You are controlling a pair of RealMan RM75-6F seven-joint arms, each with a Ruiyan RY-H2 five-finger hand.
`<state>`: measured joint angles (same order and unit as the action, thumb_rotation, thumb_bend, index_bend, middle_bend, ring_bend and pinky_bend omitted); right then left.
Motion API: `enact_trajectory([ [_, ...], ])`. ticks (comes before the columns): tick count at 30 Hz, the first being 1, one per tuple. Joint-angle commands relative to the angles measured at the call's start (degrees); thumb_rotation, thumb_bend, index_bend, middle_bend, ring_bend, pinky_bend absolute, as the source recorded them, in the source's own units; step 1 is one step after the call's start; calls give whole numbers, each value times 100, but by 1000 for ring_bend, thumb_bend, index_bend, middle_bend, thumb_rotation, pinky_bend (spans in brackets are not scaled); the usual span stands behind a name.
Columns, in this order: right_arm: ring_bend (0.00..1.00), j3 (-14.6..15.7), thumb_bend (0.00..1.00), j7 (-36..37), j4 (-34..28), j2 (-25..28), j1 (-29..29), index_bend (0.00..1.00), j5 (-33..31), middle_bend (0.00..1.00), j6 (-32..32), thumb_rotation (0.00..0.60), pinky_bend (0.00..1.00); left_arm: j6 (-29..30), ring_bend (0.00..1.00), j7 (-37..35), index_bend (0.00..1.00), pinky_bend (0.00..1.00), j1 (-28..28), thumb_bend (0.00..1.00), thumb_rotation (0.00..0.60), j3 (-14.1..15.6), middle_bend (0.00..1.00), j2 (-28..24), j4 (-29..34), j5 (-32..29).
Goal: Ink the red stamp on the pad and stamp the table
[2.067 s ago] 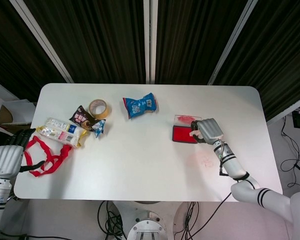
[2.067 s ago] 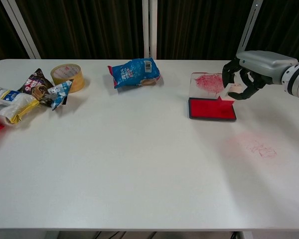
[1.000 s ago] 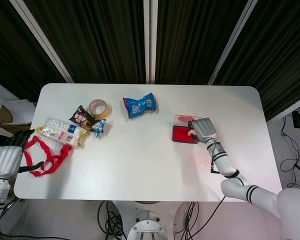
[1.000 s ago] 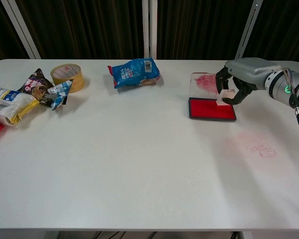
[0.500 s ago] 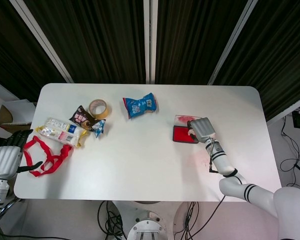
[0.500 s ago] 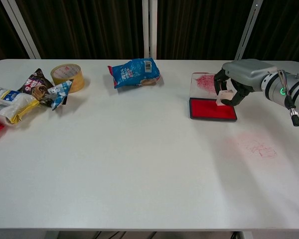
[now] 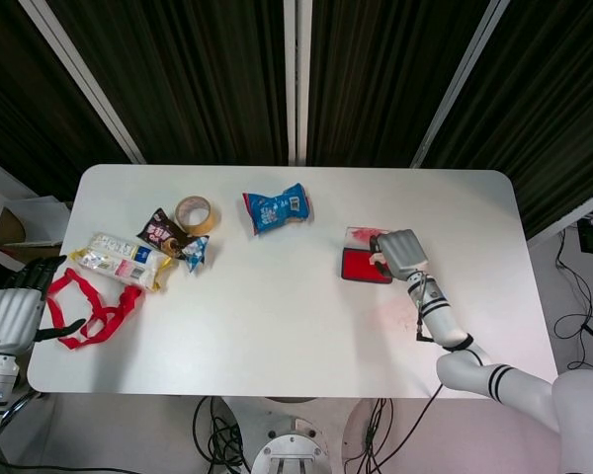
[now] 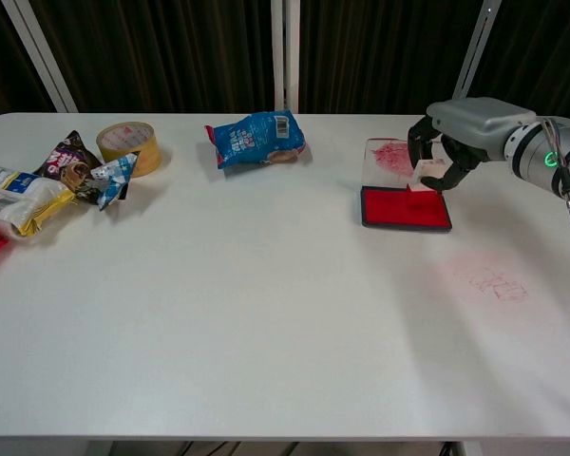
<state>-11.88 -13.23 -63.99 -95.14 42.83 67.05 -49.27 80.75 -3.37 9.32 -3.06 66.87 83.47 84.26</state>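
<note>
My right hand [image 8: 461, 128] [image 7: 400, 253] hangs over the far right part of the open red ink pad [image 8: 399, 211] [image 7: 357, 267] and pinches a small pale stamp [image 8: 427, 178] between its fingertips. The stamp's base is at the pad's surface; I cannot tell whether it touches. The pad's clear lid [image 8: 388, 156], smeared red, stands tilted up at its back edge. Faint red stamp marks [image 8: 494, 281] [image 7: 406, 316] show on the white table in front of the pad, to its right. My left hand [image 7: 15, 306] stays off the table's left front corner, holding nothing, fingers apart.
A blue snack bag [image 8: 257, 139] lies at the back centre. At the left are a tape roll [image 8: 130, 142], a dark snack packet [image 8: 68, 160], a white and yellow packet [image 8: 14, 198] and a red strap [image 7: 89, 308]. The table's right edge [image 7: 534, 296] is near my right arm.
My right hand was already over the right part of the pad and barely moved. In the last half second it rose slightly. The left hand stayed put.
</note>
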Motion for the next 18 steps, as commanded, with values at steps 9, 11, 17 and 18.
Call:
enact_trajectory([
  [9,718,321,378,-177,-1713,1091,-498,660,341,547,-601,600,901,25,114,113,90,246,4,31,475,18,122,6,125,49],
  [11,718,568,376,-139,-1844,1195,-693,662,557,545,-771,600,901,48,114,131,90,246,-1,31,475,18,122,-9,148,63],
  [17,718,1147,376,90,-1762,1239,-1185,662,1146,542,-1243,600,901,2,114,166,89,247,30,31,475,32,122,-13,183,89],
  [18,718,1201,376,132,-1702,1209,-1238,662,1208,542,-1292,600,901,-3,114,167,90,246,37,31,476,34,122,-3,182,100],
])
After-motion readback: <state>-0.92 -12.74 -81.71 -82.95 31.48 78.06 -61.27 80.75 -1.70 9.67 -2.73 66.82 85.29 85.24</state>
